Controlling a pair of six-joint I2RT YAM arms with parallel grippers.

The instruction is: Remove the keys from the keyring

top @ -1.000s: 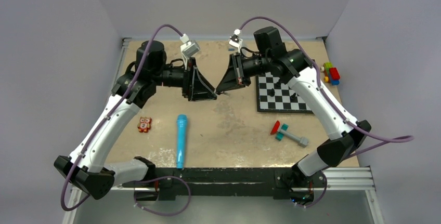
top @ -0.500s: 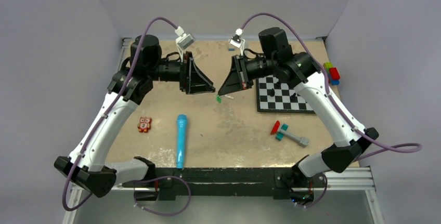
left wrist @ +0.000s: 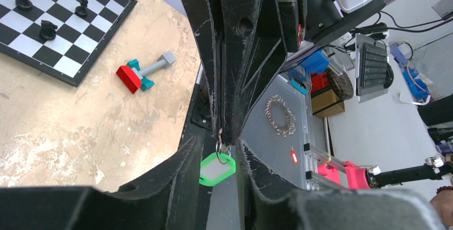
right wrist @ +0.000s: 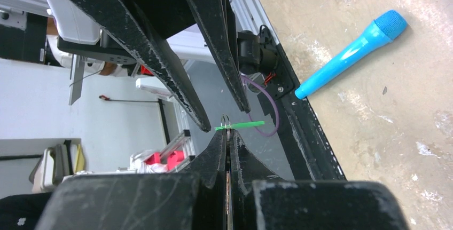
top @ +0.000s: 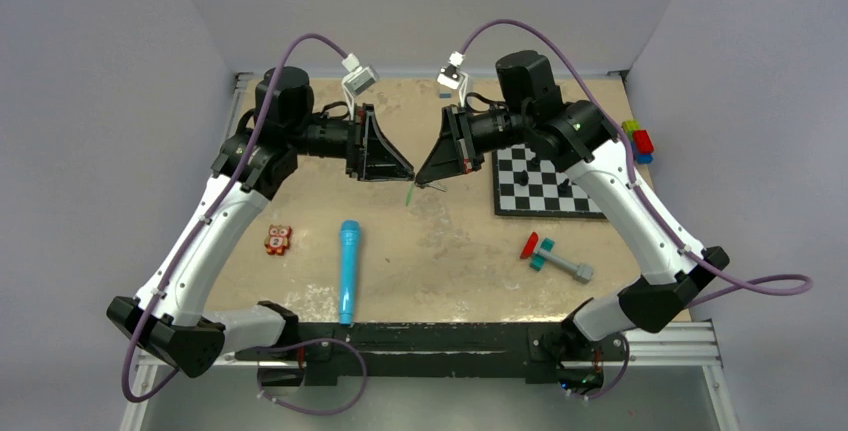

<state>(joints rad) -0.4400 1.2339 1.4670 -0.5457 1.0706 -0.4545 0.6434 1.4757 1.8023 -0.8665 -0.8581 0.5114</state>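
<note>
My right gripper point(top: 428, 179) is held above the table's middle, shut on a thin brass key whose blade shows between its fingers in the right wrist view point(right wrist: 227, 134). A small metal keyring point(right wrist: 226, 120) sticks out past its tip. A green tag point(top: 411, 194) hangs from the ring; it also shows in the left wrist view point(left wrist: 217, 168). My left gripper point(top: 403, 172) faces it from the left, open. Its fingers point(left wrist: 184, 160) stand on either side of the tag and ring without touching them.
A blue toy microphone point(top: 348, 269) lies at the front left of the table. A red owl toy point(top: 278, 239) lies left of it. A chessboard point(top: 545, 179) with pieces is on the right, a red and teal toy point(top: 553, 257) in front of it, and coloured bricks point(top: 637, 140) at the far right.
My left gripper has risen a little, still close to the right gripper. The green tag now hangs in view below the right gripper's tip and has swung slightly left.
</note>
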